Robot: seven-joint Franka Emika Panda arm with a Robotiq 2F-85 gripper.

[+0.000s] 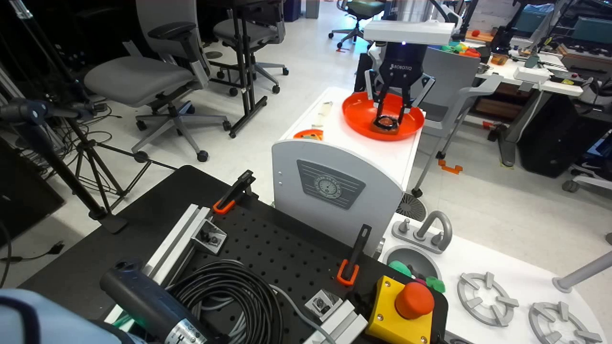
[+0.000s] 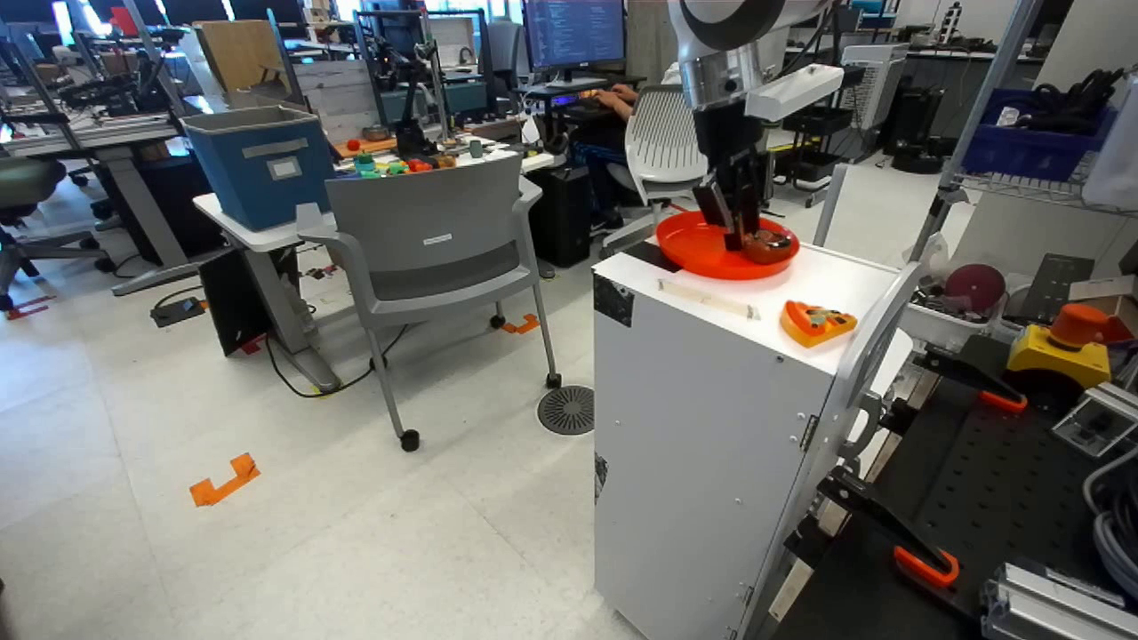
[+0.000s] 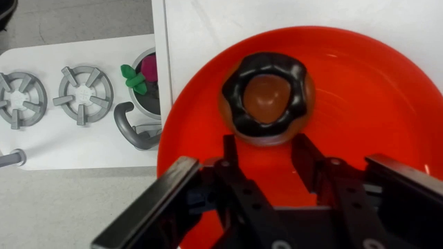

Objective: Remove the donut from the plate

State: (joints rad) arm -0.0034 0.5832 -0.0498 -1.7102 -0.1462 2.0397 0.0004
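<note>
The donut (image 1: 386, 125) is a small brown ring with wavy black icing. It lies on the bright orange plate (image 1: 356, 111), and both also show in an exterior view as donut (image 2: 770, 247) and plate (image 2: 689, 244). In the wrist view the donut (image 3: 266, 98) sits in the upper left part of the plate (image 3: 367, 97). My gripper (image 3: 264, 138) is open, with its two black fingertips apart and nothing between them but the donut's near edge. In both exterior views the gripper (image 1: 388, 115) (image 2: 743, 235) points down over the plate, close to the donut. I cannot tell whether it touches.
The plate stands on a white box top (image 1: 342, 126). An orange toy pizza slice (image 2: 816, 324) lies there too. A raised grey arched panel (image 1: 334, 177) edges the box. Beyond it are a toy sink (image 1: 416, 260) with a faucet (image 1: 442, 229). A grey chair (image 2: 427, 222) stands nearby.
</note>
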